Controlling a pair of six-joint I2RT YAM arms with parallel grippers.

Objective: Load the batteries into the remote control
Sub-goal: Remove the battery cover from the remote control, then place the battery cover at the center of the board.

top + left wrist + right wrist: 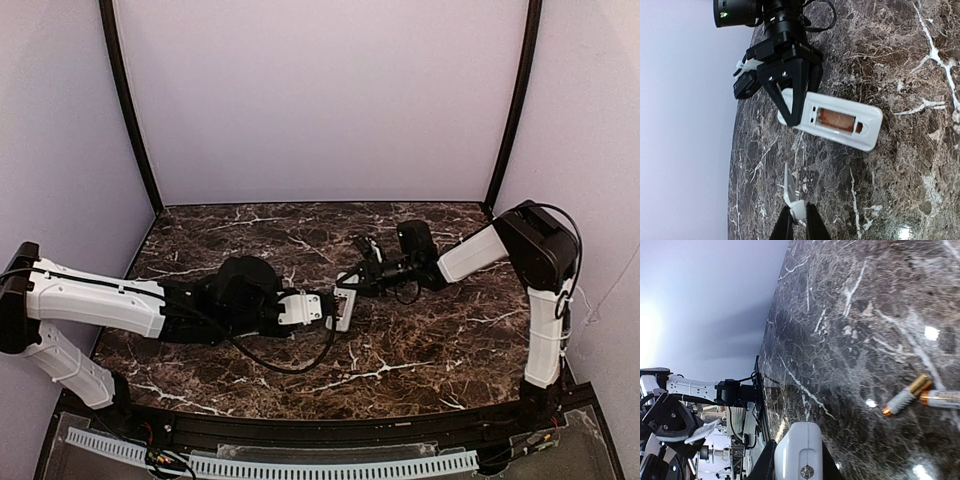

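Right gripper (794, 114) clamped on the remote (867, 126), middle of the bench (450, 350), recess (837, 119) showing; left gripper (798, 216) pinching the white cover (789, 192); two batteries (904, 398) lying loose.

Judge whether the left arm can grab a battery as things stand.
Probably not yet: the left gripper is shut on a flat white piece. The batteries themselves lie unobstructed.

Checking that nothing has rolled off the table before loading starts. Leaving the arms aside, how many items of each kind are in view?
Remote control: 1
Batteries: 2
Flat white cover: 1
Total: 4
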